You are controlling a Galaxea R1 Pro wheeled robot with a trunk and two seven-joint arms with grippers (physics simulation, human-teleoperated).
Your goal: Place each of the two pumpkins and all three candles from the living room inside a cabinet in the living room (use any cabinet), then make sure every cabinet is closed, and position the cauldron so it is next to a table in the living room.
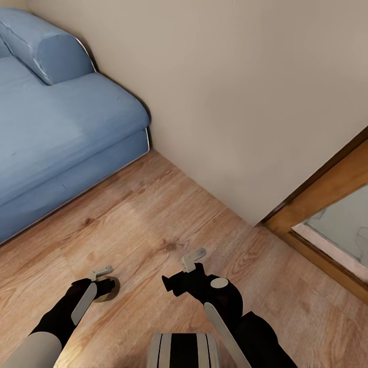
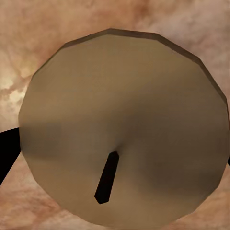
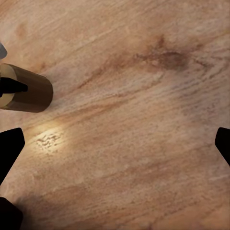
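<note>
A beige-cream candle point(image 2: 124, 120) with a dark wick sits between the black fingers of my left gripper point(image 2: 117, 160), seen from its top. In the head view the same candle point(image 1: 110, 289) hangs just under my left gripper point(image 1: 104, 278), low over the wooden floor and shut on it. From the right wrist view the candle point(image 3: 26, 88) lies off to one side. My right gripper point(image 1: 191, 260) is open with nothing in it, its fingertips point(image 3: 11, 146) spread wide over bare floorboards. Pumpkins, cabinet, cauldron and table are out of view.
A blue sofa point(image 1: 56, 128) fills the left of the head view, against a beige wall point(image 1: 230, 92). A wooden door frame point(image 1: 327, 189) with a pale room beyond stands at the right. Wooden floor point(image 1: 168, 220) lies ahead between them.
</note>
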